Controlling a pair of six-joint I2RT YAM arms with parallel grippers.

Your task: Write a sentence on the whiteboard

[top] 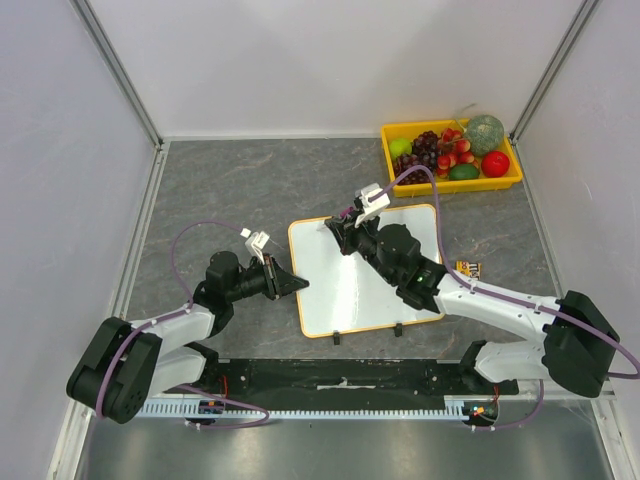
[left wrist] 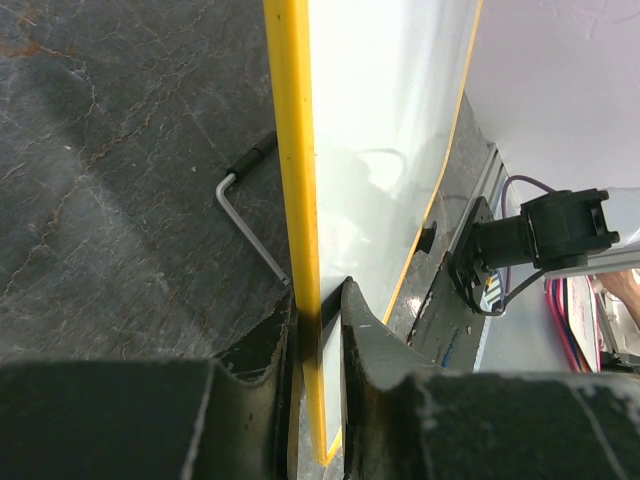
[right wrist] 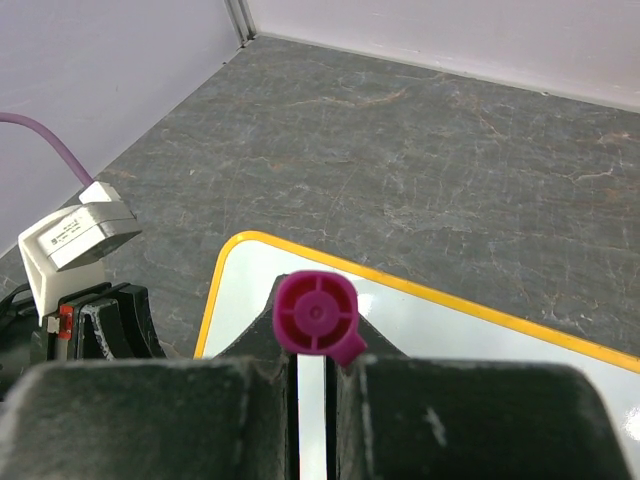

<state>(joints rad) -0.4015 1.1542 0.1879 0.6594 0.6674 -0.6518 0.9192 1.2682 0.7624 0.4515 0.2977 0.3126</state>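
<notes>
Assorted fruit point(top: 450, 152) in yellow tray point(top: 455, 186); left gripper point(top: 298, 285) tight on whiteboard point(top: 350, 290) edge, right gripper point(right wrist: 313, 370) tight on magenta marker point(right wrist: 315, 315).

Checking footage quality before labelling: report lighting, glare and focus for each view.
Top external: even soft light, all sharp, the whiteboard nearly washed out white. Left wrist: the board mirrors pale reflections; the left tool clamping its frame is dark and blurred. Right wrist: table crisp, magenta marker slightly soft, the right tool an underexposed blur.
</notes>
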